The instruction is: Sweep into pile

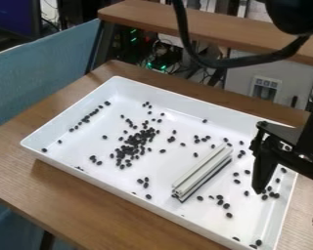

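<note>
1. Your hand (290, 206) hangs over the right end of the white tray (74, 176), its two fingers spread well apart with nothing between them.
2. The slotted bar (202, 171) lies flat in the tray, on the left side of your hand in the camera view and apart from it. You have one arm, so there's no choice of side.
3. The bar's long axis runs roughly parallel to the tray's short walls, one end towards the near long wall, the other towards the far one. That sets its broad side towards the main cluster of dark beans (131, 147), left of it.
4. Stray beans (219, 197) lie on your hand's side of the bar too, and a loose row (86, 118) follows the left short wall.
5. You are probably about to grip the bar. Line your fingers up across its narrow width; a skewed pinch could twist it and scatter beans.
6. You can make out no lettering on the bar, the tray or the table (61, 195).
</note>
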Motion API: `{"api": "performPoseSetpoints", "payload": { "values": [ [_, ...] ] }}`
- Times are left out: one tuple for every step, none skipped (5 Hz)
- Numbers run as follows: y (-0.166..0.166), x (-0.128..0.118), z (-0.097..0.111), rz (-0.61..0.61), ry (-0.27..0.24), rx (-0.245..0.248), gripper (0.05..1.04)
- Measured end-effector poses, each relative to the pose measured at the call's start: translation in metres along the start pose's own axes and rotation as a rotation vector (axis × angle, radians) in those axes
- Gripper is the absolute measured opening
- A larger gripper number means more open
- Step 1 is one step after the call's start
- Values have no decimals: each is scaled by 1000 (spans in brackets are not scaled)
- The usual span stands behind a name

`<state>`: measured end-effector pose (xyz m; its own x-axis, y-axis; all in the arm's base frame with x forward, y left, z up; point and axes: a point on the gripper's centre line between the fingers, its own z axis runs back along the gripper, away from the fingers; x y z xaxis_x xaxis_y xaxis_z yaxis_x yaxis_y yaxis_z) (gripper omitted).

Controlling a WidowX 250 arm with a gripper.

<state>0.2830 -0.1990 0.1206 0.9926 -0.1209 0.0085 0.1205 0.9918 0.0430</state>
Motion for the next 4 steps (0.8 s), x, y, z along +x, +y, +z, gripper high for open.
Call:
{"api": "performPoseSetpoints", "payload": {
  "values": [
    [0, -1, -13, -5, 29, 16, 1000],
    [31, -1, -23, -2, 43, 67, 1000],
    [76, 11, -23, -12, -14, 60, 1000],
    [106, 26, -29, -56, -80, 83, 1000]
  ]
}}
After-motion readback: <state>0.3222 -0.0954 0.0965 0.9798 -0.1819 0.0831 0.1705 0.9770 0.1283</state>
